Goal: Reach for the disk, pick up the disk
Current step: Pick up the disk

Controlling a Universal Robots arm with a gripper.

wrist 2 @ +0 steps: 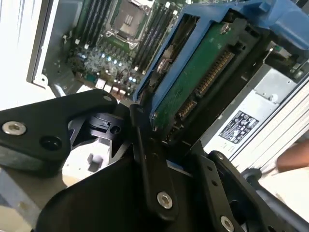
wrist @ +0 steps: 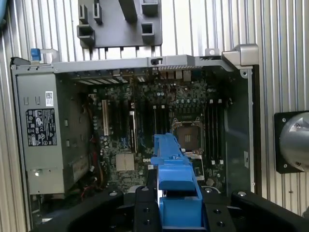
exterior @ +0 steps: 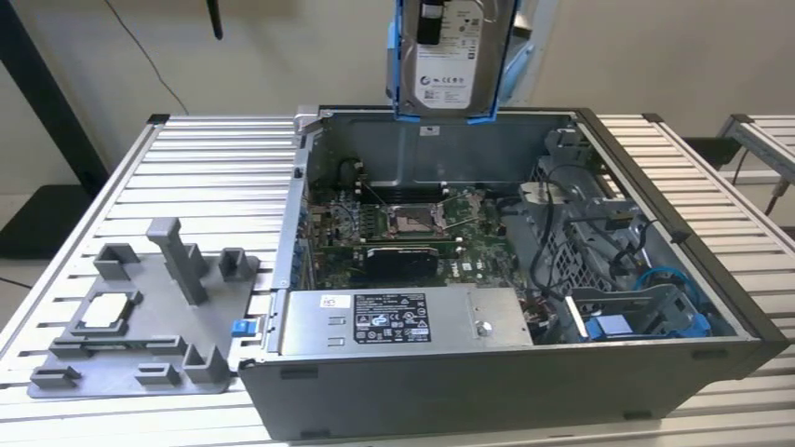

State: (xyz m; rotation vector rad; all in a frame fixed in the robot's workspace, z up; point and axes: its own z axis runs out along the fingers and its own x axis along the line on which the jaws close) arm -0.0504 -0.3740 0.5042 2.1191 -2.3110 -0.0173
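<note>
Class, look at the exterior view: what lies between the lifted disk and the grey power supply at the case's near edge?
The green motherboard with its processor socket lies between the disk and power supply.

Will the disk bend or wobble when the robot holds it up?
Probably not. The disk looks like a stiff metal box inside blue plastic rails, so it should stay rigid. It hangs upright above the computer case, likely heavy for its size. Its bare green circuit board looks fragile.

Black hand (wrist 2: 161, 145); silver screws
</note>
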